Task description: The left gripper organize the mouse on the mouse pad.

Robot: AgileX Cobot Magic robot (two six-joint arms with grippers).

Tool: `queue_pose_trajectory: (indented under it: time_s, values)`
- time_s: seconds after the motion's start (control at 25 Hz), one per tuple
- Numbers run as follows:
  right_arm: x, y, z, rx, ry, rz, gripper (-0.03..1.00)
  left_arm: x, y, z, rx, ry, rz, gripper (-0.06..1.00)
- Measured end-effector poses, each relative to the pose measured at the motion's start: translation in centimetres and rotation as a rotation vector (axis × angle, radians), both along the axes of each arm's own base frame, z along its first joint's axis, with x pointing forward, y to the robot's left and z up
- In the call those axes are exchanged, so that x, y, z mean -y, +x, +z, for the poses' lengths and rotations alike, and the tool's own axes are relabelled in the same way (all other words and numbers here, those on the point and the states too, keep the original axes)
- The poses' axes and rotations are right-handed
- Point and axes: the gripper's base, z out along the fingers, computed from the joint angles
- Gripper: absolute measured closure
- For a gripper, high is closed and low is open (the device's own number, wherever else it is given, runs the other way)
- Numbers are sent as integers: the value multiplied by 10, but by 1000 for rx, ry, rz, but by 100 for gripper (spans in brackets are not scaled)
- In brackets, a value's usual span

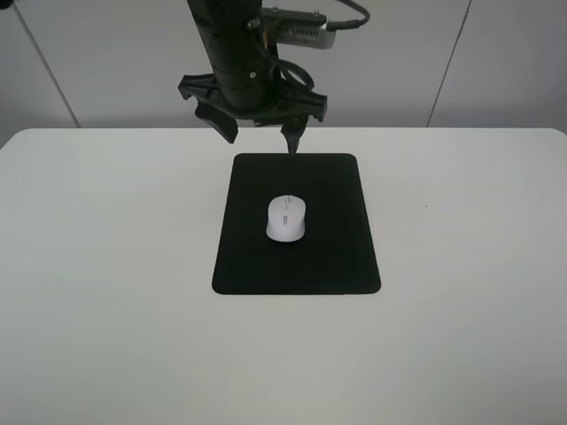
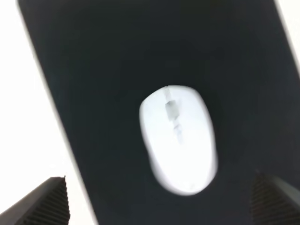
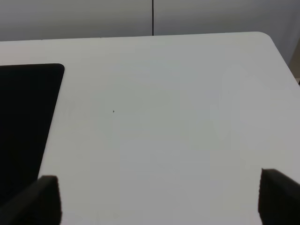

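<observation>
Exterior high view: the mouse (image 1: 286, 218) lies flat on the mouse pad (image 1: 337, 257), close to the pad's middle and a little to the left of centre. Its grey scroll wheel end faces the pad's far edge, and its long axis runs roughly in line with the pad's long sides. All of the mouse sits within the black surface, with a wide dark margin on every side. The pad lies on a white table (image 1: 106, 266), about midway across it, with its edges nearly square to the table's far edge.

The left gripper (image 1: 260, 135) hangs by the pad's far edge, clear of the mouse and holding nothing. Its jaws are spread wide; one finger (image 1: 292, 140) points down at the pad's far edge, while the other sits further left, off the pad's far left corner. A small silver-grey box (image 1: 301, 31) and black cables (image 1: 354, 13) are mounted higher up the arm. The left wrist view is blurred, but it shows the white mouse on the black pad between the two parted fingertips, touching neither.

In the right wrist view, the right gripper (image 3: 160, 197) is also spread wide and empty, above bare white table beside one corner of the pad.
</observation>
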Motion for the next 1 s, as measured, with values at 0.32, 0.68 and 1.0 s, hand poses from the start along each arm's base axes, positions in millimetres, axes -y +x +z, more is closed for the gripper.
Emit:
queue_pose_trajectory:
  time_s: [0.32,0.68,1.0]
  values:
    - [0,0,0,0,0,0,14,-48,-17,21,21,3,31,16]
    - [0,0,0,0,0,0,14,-150,-39,40,29,14,201,16]
    - [0,0,0,0,0,0,14,-217,-93,60,103,-9,303,16]
